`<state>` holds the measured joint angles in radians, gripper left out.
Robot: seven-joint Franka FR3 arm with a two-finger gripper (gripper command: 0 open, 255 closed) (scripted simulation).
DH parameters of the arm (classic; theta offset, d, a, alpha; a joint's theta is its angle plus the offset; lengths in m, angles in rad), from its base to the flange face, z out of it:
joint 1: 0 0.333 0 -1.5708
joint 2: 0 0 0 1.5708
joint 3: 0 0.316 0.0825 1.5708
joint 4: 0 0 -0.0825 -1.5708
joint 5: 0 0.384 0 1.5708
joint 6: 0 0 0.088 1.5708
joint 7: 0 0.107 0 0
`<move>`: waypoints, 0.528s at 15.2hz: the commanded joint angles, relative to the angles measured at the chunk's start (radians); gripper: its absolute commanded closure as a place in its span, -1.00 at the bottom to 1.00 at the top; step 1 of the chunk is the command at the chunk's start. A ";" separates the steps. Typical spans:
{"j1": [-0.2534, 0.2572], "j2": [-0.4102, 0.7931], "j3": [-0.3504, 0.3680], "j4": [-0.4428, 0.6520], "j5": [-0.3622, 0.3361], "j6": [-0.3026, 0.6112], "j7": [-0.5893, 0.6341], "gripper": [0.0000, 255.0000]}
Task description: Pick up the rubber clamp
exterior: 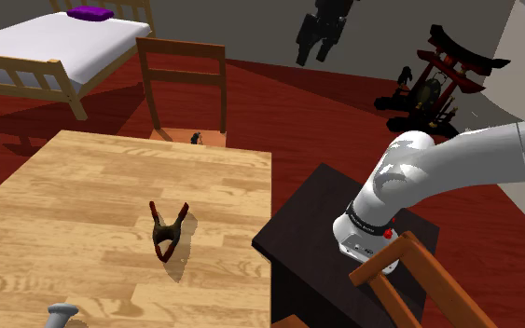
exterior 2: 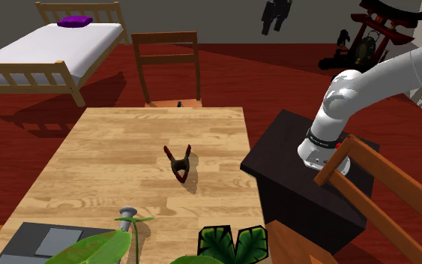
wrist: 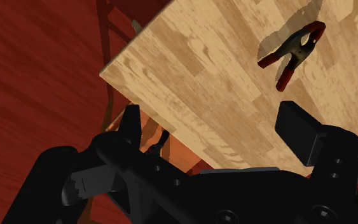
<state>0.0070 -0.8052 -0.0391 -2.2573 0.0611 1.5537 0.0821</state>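
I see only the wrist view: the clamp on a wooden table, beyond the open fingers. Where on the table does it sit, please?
Observer: The clamp sits near the middle of the table, with nothing close to it.
Operator: Where is the gripper?
Observer: The gripper hangs high in the air beyond the table's far edge, right of the chair in the shoulder view.
Operator: Is anything else on the table?
Observer: A small grey object towards the near edge, with a flat grey item and a leafy plant nearer still.
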 commanded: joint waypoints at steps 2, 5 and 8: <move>0.004 0.006 0.016 -0.020 0.009 0.025 0.016 -1.00; 0.016 0.031 0.066 -0.074 0.035 0.101 0.063 -1.00; 0.030 0.069 0.115 -0.117 0.059 0.180 0.109 -1.00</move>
<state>0.0315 -0.7479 0.0564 -2.3543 0.1101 1.7006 0.1721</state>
